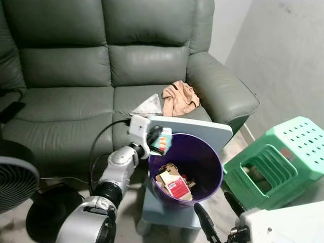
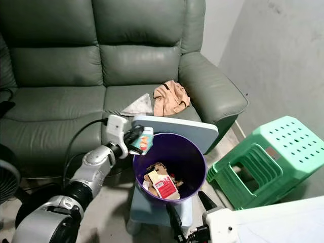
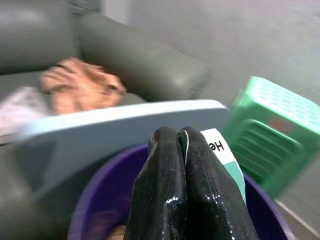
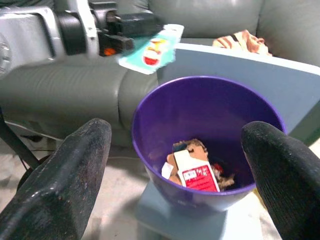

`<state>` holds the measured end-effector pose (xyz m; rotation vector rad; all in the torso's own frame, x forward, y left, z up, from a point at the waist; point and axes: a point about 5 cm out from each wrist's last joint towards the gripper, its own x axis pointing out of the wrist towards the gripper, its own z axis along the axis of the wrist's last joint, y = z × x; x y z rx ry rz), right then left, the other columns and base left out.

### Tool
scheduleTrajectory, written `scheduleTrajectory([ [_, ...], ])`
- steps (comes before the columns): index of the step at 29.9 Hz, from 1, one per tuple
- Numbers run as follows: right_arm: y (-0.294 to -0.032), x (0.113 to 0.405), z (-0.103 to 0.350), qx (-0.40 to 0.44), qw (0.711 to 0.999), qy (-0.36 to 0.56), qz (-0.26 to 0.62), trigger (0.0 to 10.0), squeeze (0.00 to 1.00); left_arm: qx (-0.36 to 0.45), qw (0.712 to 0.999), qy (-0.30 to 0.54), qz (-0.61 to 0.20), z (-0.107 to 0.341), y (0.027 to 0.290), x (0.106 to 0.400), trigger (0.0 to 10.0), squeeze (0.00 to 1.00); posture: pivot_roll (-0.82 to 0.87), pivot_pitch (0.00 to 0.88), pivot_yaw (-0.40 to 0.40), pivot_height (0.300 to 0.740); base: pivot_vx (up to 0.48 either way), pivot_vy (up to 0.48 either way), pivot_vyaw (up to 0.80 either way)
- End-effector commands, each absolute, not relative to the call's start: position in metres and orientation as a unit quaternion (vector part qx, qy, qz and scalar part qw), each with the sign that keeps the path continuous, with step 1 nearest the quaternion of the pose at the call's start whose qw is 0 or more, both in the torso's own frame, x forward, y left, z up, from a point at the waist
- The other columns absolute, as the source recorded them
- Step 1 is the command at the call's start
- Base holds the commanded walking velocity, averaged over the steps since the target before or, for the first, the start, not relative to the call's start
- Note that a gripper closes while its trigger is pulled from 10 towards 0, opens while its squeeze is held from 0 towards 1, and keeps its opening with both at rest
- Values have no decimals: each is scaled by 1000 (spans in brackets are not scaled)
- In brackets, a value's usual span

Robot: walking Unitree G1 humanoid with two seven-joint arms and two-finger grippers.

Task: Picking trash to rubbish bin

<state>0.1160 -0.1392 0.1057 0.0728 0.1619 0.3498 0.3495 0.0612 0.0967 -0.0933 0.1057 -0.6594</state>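
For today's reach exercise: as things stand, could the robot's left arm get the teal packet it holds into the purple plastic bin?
Probably yes. The left end effector is shut on the teal packet right at the rim of the open purple plastic bin, with nothing between them.

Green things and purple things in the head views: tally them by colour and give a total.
Green: 2, the sofa and the plastic stool.
Purple: 1, the rubbish bin.
Total: 3.
The left gripper holds a teal packet at the bin's rim; not counted as green.
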Motion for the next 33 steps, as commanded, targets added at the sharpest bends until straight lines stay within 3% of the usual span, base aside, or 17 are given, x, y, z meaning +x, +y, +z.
scheduleTrajectory([
  [1, -142, 112, 110, 29, 982, 84, 165, 10000, 0, -38, 934, 54, -351, 95, 51, 346, 10000, 0, -301, 179, -91, 740, 0, 0, 0],
  [8, -140, 100, 119, 35, 983, 92, 158, 10000, 0, -53, 914, 49, -400, 94, 35, 337, 10000, 0, -328, 208, -91, 740, 0, 0, 0],
  [18, -141, 92, 127, 37, 982, 95, 158, 10000, 0, -83, 901, 49, -423, 94, 33, 333, 10000, 16, -347, 234, -110, 740, 0, 0, 0],
  [19, -140, 91, 128, 37, 982, 97, 159, 10000, 0, -87, 900, 48, -425, 94, 34, 333, 10000, 878, -347, 235, -111, 740, 0, 0, 0],
  [20, -141, 89, 129, 37, 982, 99, 160, 10000, 0, -89, 899, 48, -426, 93, 34, 332, 10000, 1000, -347, 236, -114, 740, 0, 0, 0],
  [33, -141, 87, 130, 38, 980, 106, 166, 10000, 0, -102, 895, 42, -432, 96, 36, 333, 10000, 1000, -348, 225, -126, 740, 0, 0, 0],
])
